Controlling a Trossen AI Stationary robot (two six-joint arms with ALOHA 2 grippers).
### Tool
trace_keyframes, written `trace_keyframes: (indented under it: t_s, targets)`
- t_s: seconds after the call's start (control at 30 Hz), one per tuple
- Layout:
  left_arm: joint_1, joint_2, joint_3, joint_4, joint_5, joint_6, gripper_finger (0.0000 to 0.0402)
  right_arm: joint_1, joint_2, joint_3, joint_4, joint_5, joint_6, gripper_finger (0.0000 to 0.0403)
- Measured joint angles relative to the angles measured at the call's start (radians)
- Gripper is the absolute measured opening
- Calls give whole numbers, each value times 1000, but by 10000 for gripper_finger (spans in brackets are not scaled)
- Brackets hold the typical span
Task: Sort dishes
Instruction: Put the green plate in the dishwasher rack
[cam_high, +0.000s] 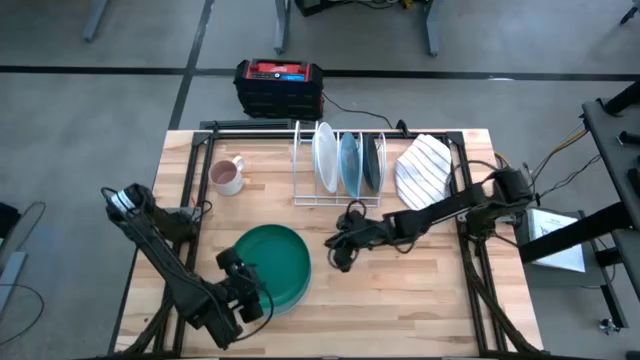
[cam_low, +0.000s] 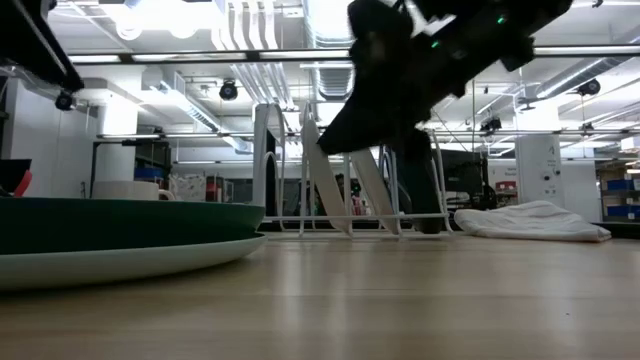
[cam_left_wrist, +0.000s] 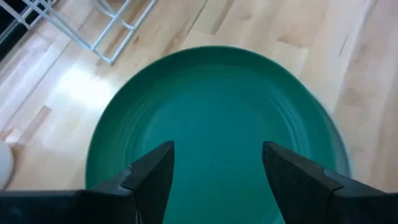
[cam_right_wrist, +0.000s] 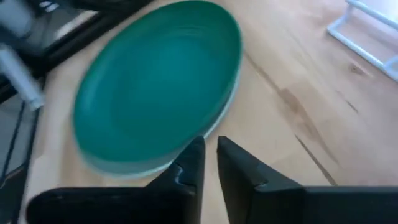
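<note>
Left gripper (cam_left_wrist: 214, 168) jaws spread wide above green plate (cam_high: 272, 262); right gripper (cam_right_wrist: 210, 158) jaws barely parted, empty.

Table: pale wooden top (cam_high: 420, 290), dark frame along its edges.
Near edge, left: green plate (cam_high: 268, 262) lying flat on a paler plate (cam_low: 130, 262).
Far side, middle: white wire rack (cam_high: 335, 195), plates standing in it.
Far left: pinkish mug (cam_high: 227, 176).
Far right: striped cloth (cam_high: 422, 170), beside the rack.
</note>
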Motion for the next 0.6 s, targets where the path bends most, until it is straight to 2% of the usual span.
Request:
trace_keyframes:
  t_s: [0.2,0.4,0.6]
  targets:
    - [-5,112,0,-4,25,-9,233,3,144,92,-2,14,93,93]
    - [-16,170,0,-56,91,-45,233,3,246,217,-2,14,88,151]
    - [-50,189,0,-55,93,-55,233,0,345,332,-1,14,71,198]
